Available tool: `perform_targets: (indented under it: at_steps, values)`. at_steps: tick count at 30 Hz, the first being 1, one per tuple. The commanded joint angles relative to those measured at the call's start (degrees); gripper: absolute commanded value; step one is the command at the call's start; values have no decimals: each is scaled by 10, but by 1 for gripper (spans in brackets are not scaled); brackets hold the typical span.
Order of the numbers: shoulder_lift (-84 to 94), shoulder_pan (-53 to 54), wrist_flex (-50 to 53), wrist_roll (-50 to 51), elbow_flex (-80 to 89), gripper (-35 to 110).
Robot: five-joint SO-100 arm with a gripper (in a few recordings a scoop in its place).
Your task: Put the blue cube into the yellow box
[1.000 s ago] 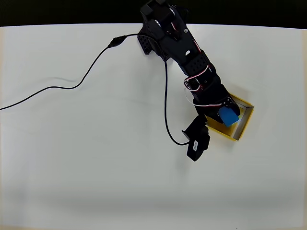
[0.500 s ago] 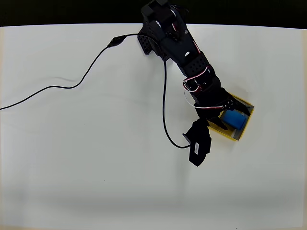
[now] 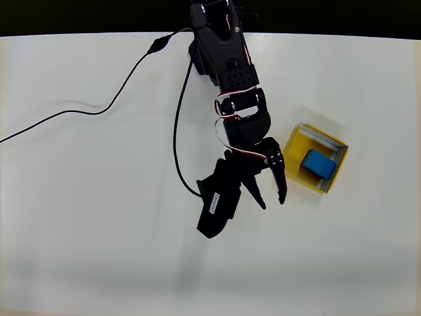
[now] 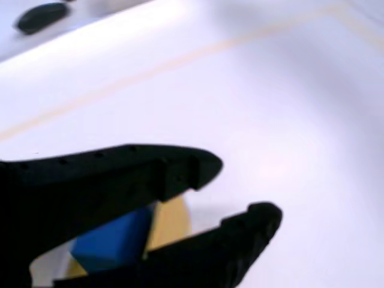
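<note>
Task status: the placement step appears complete. In the overhead view the small solid bright-blue cube [image 3: 318,164] lies on the floor of the square open-topped yellow box with thin pale rim walls [image 3: 297,141], toward the right side of the tray, fully within the walls and free of any contact with the arm.

Claw state: the black two-finger claw [image 3: 272,198] is spread apart and carries nothing. In the overhead view it sits over the bare white bench [image 3: 99,230], just to the left of the box and clear of its rim. In the wrist view the claw [image 4: 237,192] shows the same gap between its two black fingers, with the blue cube [image 4: 114,239] and a strip of the yellow box [image 4: 171,222] visible behind and below them.

Remaining work, as judged from these views: none on the cube itself. Only moving the arm clear of the box is left. A black cable [image 3: 99,110] lies on the bench at upper left, well apart from the box.
</note>
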Motion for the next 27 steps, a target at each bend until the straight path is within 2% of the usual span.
perform_targets:
  at_steps: [1,4,14,22,27]
  values:
    - [82,62,-6,-27,46,7]
    - [140,98,-2,-37,115,4]
    - [402,180,138,-47,313,0]
    - [533,208,291,-43,390,0]
    - [576,200,431,-40,395,0]
